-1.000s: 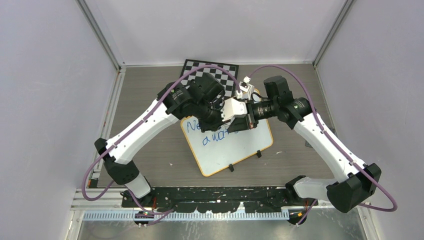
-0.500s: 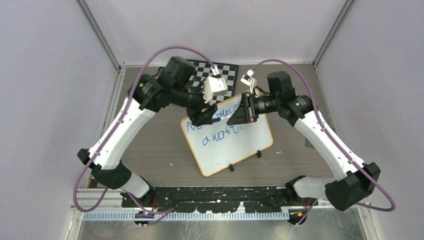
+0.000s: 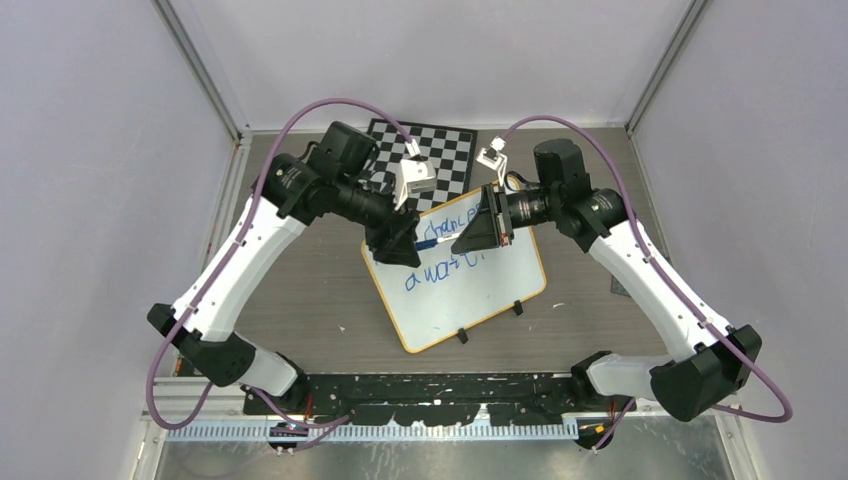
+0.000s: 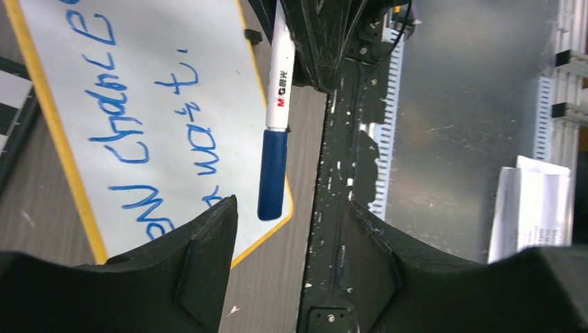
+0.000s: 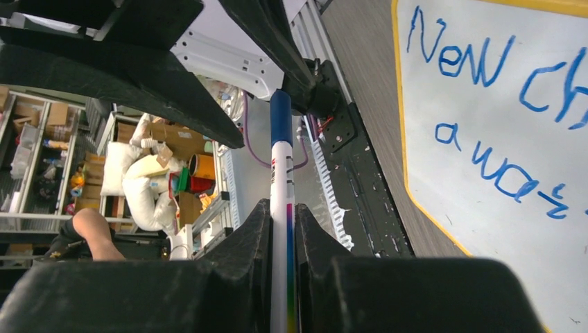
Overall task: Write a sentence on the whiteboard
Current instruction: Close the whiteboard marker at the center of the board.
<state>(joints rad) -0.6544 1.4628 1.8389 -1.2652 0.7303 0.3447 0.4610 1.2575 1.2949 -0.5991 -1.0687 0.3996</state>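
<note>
1. Left gripper [image 4: 290, 208]: jaws are standing spread, pinching nothing. The blue cap [image 4: 272, 173] is hanging in the gap between them, apart from both pads as far as the left wrist view shows.
2. Right gripper [image 5: 282, 208]: fingers are pressing together on the white barrel of the marker [image 4: 279, 83], gripping it well back from the cap.
3. Key relation: the marker's long axis is running straight from one gripper to the other, cap end pointing at the left one. The right arm is doing the carrying and the left is lined up on the cap, so any pull or hand-over would be going along that axis (my read, not something shown).
4. The whiteboard [image 3: 470, 290] is lying flat under both grippers, turned at an angle to the table edge, with its far-left corner beneath the left gripper. The marker is hovering above it, not touching.
5. Two lines of blue handwriting are sitting on the far half of the board, the top one starting "New". The near half is bare, so the sentence is looking mostly or fully written; I can't tell which.
6. The table [image 3: 300, 290] is grey wood-grain, with the board's two black clips facing the arm bases.
7. The chessboard [image 3: 440, 145] is lying just beyond the whiteboard, against the back edge.
8. Plain lavender walls [image 3: 100, 150] and metal frame posts are closing in the cell.
</note>
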